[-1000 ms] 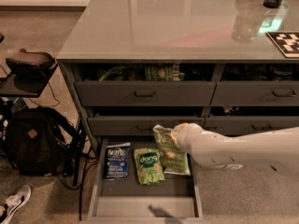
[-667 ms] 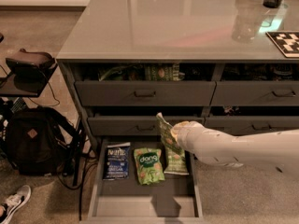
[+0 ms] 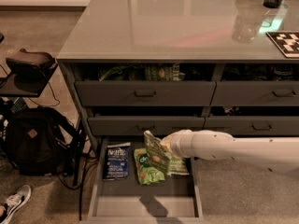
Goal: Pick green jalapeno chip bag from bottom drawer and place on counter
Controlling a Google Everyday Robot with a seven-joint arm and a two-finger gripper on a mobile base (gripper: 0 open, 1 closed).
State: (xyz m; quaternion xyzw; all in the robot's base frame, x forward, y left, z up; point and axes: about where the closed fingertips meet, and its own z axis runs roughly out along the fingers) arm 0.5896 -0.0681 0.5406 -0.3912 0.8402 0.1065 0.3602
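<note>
The green jalapeno chip bag (image 3: 155,154) is dark olive-green and hangs tilted above the open bottom drawer (image 3: 140,202), casting a shadow on the drawer floor. My gripper (image 3: 164,146) comes in from the right on a white arm and is shut on the bag's upper right edge, just in front of the middle drawer fronts. The bag hides most of the fingers. The pale grey glossy counter (image 3: 177,22) spreads above the cabinet.
In the bottom drawer lie a blue Kettle bag (image 3: 117,160), a bright green "dang" bag (image 3: 145,168) and a paler green bag (image 3: 178,166) under my arm. Upper drawers stand ajar. A black backpack (image 3: 35,141) and a stand sit left; cups and a checkered tag are on the counter's right.
The olive-green bag has come down toward the drawer floor in my gripper and swung to a less upright tilt, further leftward. The other bags have not moved.
</note>
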